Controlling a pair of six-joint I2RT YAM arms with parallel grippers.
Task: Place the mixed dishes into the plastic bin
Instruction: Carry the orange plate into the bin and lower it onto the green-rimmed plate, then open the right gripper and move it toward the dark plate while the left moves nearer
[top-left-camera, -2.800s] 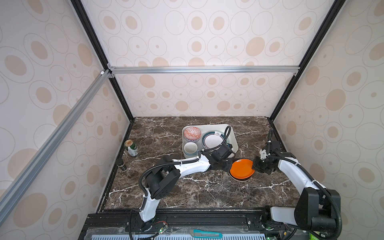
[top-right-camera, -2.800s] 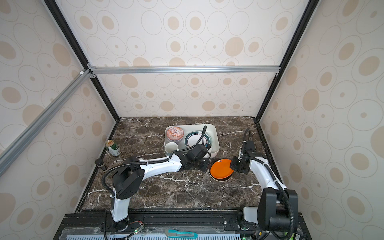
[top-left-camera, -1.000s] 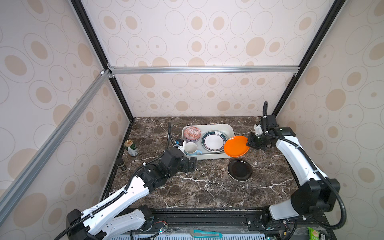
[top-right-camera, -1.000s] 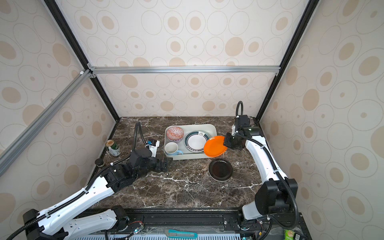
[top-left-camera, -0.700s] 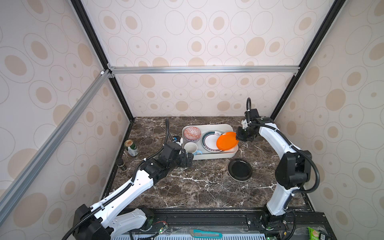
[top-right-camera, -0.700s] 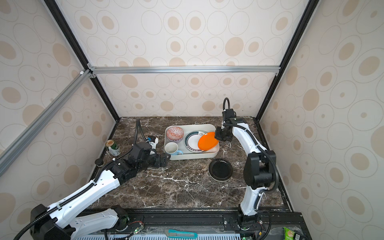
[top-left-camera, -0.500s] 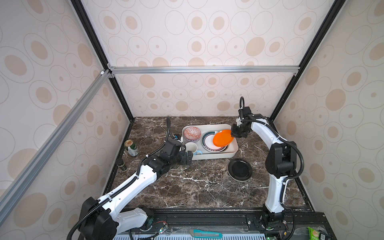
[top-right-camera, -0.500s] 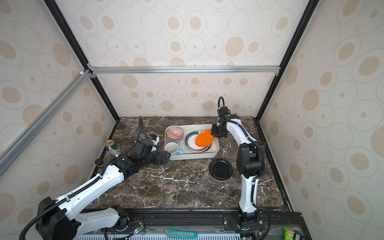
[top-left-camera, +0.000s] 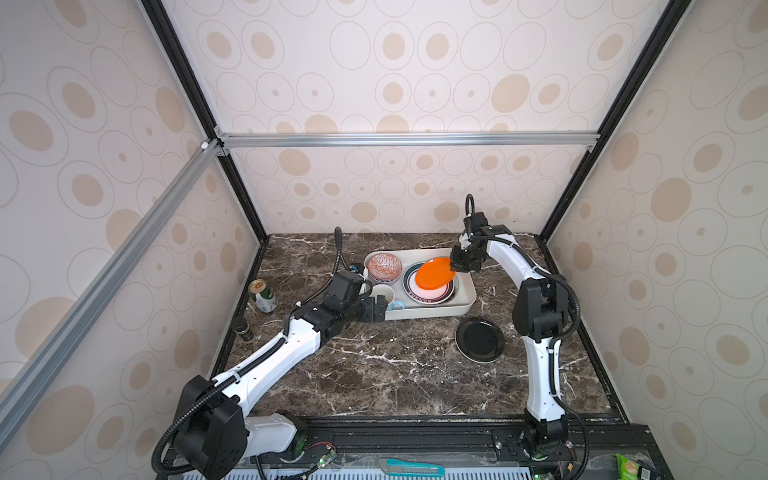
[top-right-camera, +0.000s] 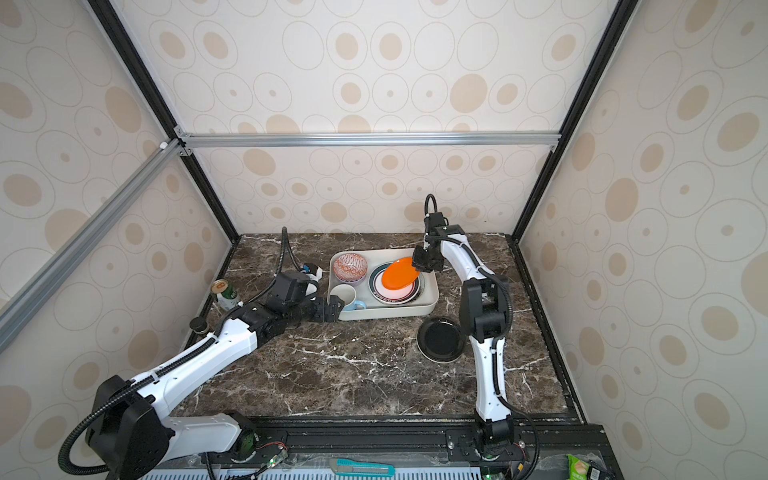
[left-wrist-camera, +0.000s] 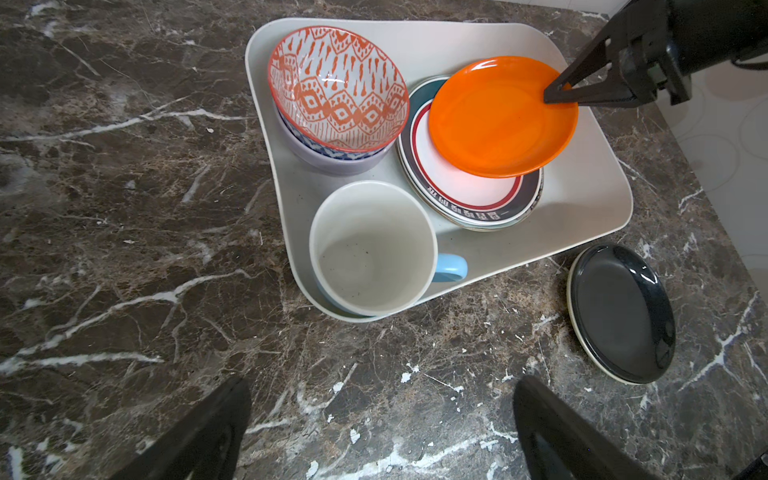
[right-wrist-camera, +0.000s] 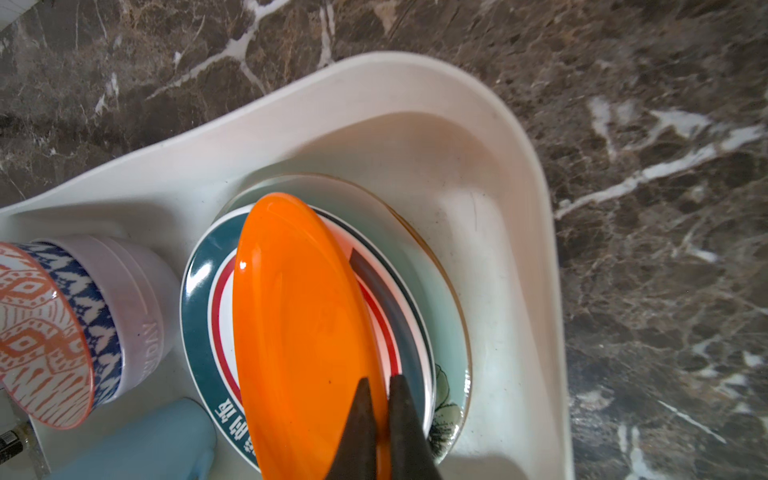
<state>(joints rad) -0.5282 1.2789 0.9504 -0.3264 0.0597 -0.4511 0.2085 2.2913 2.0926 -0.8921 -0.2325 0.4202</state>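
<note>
Both arms stand on a black base rail. The left arm has glossy white shells between bulky matte-black joint housings. A ribbed black hose loops by the housing nearest the rail, and a second hose arches at the end farthest from it. The right arm is built alike, with white tubes and a black elbow block, and a thin black cable curves round that block. The left gripper has two black, blunt, wedge-shaped fingers. The right gripper has black fingers tapering to narrow tips; the left wrist view shows a triangular cut-out in them.
</note>
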